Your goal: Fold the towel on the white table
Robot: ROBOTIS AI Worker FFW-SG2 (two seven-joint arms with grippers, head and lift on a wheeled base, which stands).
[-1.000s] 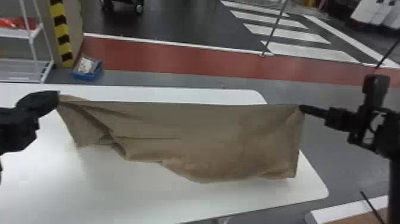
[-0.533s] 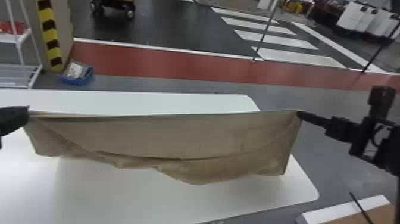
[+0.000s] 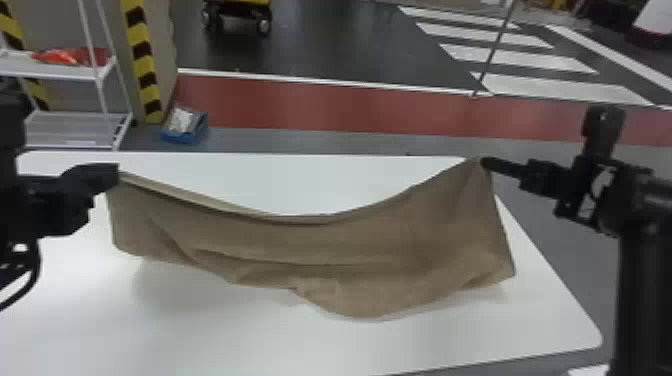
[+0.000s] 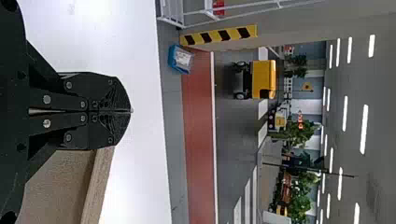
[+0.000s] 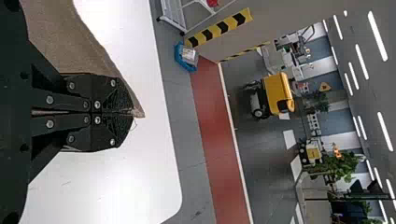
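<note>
The brown towel (image 3: 320, 250) hangs between both grippers over the white table (image 3: 210, 335), its upper edge sagging in the middle and its lower part near the tabletop. My left gripper (image 3: 116, 176) is shut on its left upper corner. On the opposite upper corner my right gripper (image 3: 485, 162) is clamped. Fingers of the left gripper (image 4: 130, 110) meet in the left wrist view, with the towel (image 4: 65, 186) beside them. In the right wrist view a tip of towel (image 5: 139, 113) pokes out between the closed fingers of the right gripper (image 5: 132, 112).
The table's rounded front right corner (image 3: 592, 335) lies below the right arm. Beyond the far edge, a blue bin (image 3: 184, 127) sits on the floor near a white shelf rack (image 3: 75, 125) and a striped post (image 3: 142, 65). A yellow cart (image 3: 237, 12) stands farther back.
The towel's upper edge was nearly straight and taut; now it droops. My left gripper has come inward toward the right one, after moving outward earlier. The head view has shifted too. Both grippers keep their hold.
</note>
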